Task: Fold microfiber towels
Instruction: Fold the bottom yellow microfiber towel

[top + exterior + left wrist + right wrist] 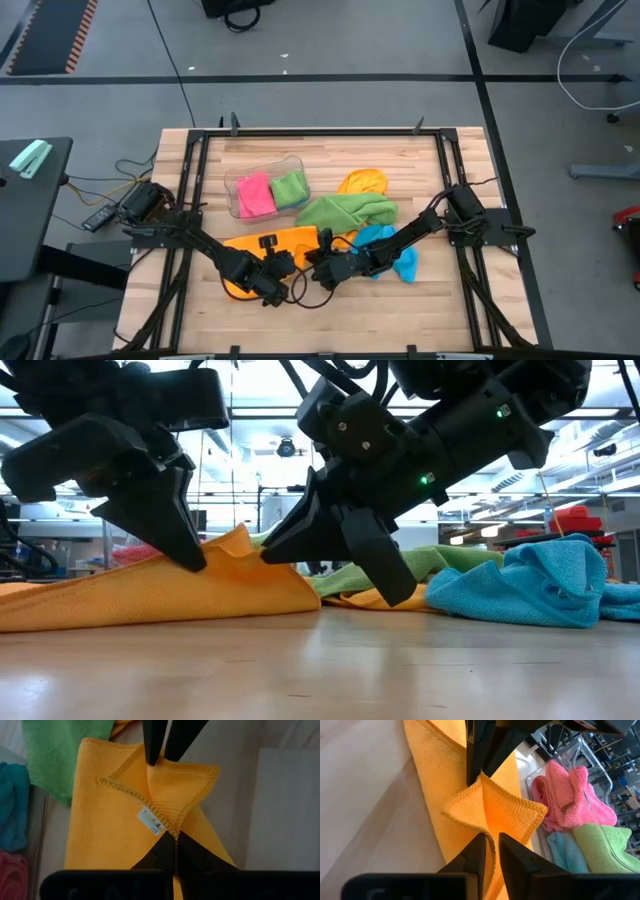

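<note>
Near bench [440, 300] front edge: left end effector [285, 262] and right end effector [318, 270] both pinch orange towel [245, 243], fingers clamped.

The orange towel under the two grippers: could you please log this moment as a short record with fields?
towel in work: orange towel, flat on the table, one edge lifted into a ridge
left gripper: jaws shut on the orange towel's edge
right gripper: jaws shut on the same ridge
tub: holds folded pink towel and green towel
loose: large green towel, blue towel
</note>
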Robot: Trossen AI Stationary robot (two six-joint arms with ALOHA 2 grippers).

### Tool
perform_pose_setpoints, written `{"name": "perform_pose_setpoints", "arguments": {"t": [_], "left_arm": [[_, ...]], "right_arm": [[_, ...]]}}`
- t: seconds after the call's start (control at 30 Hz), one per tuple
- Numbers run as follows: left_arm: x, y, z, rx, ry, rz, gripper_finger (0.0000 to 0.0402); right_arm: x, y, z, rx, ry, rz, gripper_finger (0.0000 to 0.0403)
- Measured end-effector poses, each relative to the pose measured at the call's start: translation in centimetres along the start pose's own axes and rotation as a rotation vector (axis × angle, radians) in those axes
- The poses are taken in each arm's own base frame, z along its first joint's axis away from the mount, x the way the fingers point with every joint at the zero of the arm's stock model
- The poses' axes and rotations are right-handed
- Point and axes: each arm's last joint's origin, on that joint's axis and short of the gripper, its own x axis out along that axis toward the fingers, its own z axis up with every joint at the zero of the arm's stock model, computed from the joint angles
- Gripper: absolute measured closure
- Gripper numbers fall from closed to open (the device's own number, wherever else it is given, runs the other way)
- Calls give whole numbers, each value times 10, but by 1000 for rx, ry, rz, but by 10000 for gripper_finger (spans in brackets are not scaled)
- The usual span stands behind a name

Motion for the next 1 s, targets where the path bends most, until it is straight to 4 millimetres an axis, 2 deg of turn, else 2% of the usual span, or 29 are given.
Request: {"name": "perform_pose_setpoints", "arguments": {"t": [0.27,0.5,0.6,0.73,1.0], "left_arm": [[0,-2,2,-8,-19,-14,363],[-3,-5,0,16,-18,-30,381],[-4,-8,-1,46,-26,-40,383],[-5,-11,1,89,-31,-95,367],[6,-24,3,124,-74,-163,343]], "right_arm": [[0,0,0,30,-8,19,359],[-10,4,2,-19,30,63,360],[-16,-1,4,-7,53,74,360],[-22,-6,6,23,61,123,360],[-27,2,-5,0,167,222,360]]}}
